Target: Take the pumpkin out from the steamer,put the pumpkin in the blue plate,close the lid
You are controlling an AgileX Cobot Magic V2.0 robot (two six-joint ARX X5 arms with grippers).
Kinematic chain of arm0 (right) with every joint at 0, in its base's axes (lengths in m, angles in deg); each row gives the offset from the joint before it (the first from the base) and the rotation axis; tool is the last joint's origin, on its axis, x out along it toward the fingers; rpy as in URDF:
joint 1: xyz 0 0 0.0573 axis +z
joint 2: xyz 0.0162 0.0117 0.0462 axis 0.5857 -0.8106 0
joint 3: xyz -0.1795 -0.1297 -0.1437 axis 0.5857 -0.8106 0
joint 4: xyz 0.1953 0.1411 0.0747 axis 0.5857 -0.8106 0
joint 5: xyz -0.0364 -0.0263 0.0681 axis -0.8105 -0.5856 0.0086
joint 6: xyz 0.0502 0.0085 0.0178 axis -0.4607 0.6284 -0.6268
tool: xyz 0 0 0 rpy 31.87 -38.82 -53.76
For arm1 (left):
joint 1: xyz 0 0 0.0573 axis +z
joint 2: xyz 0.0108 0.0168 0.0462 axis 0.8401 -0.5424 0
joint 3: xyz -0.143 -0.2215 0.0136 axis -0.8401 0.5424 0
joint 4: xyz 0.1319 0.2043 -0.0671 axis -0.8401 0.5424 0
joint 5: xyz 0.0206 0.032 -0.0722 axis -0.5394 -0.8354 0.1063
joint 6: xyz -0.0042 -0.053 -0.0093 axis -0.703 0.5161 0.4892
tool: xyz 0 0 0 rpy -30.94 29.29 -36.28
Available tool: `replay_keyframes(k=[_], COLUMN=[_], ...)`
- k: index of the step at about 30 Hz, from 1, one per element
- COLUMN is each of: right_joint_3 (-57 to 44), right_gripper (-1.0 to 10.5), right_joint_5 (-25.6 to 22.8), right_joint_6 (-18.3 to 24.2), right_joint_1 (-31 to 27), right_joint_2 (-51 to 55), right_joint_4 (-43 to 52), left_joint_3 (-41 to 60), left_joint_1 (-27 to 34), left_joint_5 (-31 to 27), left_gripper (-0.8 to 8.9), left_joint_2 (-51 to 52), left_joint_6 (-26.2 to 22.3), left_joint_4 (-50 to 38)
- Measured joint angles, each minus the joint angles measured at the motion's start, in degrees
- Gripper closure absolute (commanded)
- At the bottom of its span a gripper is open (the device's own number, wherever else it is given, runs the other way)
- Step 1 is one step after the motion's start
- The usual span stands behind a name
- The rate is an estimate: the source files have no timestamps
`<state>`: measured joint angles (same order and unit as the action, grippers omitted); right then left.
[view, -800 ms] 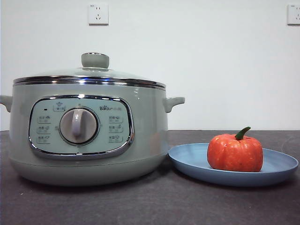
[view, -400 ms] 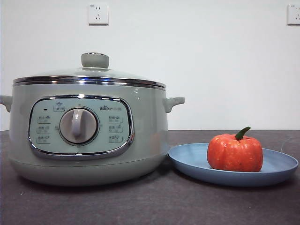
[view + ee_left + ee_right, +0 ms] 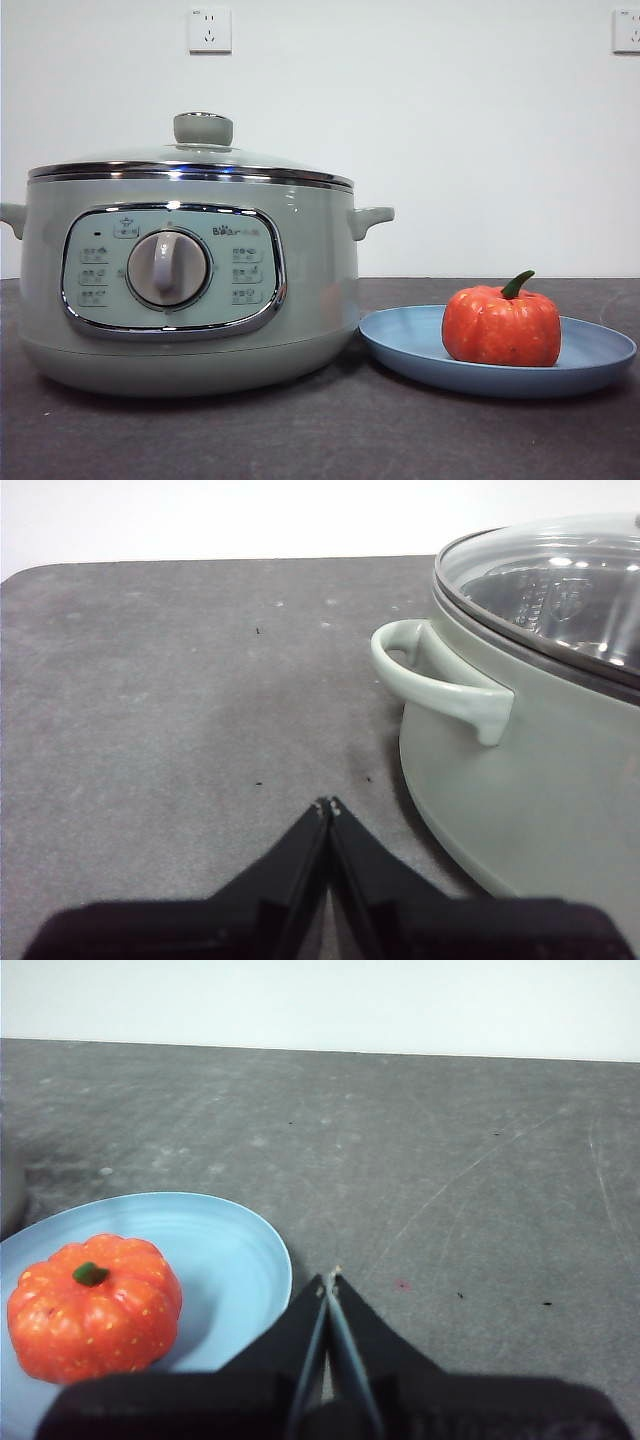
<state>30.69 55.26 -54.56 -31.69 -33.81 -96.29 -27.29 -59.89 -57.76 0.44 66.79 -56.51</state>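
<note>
Left hand (image 3: 328,805) and right hand (image 3: 330,1278) hover, jaws closed (both empty).

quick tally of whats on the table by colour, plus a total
Sage green: 2, the steamer and the lid closed on it.
Orange-red: 1, the pumpkin.
Light blue: 1, the blue plate under the pumpkin.
Total: 4

The desk (image 3: 330,440) is a dark grey, matte surface, flecked with pale specks and fine scratches in the wrist views. Directly on it stand two things: the steamer (image 3: 190,290) on the left, its round base resting flat, and the blue plate (image 3: 400,345) on the right. The plate's left rim lies just beside the steamer's base; whether they touch cannot be told.
</note>
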Motion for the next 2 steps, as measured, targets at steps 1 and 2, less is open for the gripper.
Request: replay_keyframes(k=[1, 2], right_joint_3=[0.00, 0.00], right_gripper=[9.6, 9.6], right_joint_5=[0.02, 0.00], right_joint_6=[0.00, 0.00], right_joint_1=[0.00, 0.00], right_joint_2=[0.00, 0.00], right_joint_4=[0.00, 0.00], left_joint_3=[0.00, 0.00], left_joint_1=[0.00, 0.00], left_joint_5=[0.00, 0.00], left_gripper=[8.16, 8.16], left_joint_2=[0.00, -0.02], left_joint_6=[0.00, 0.00], left_joint_4=[0.00, 0.00])
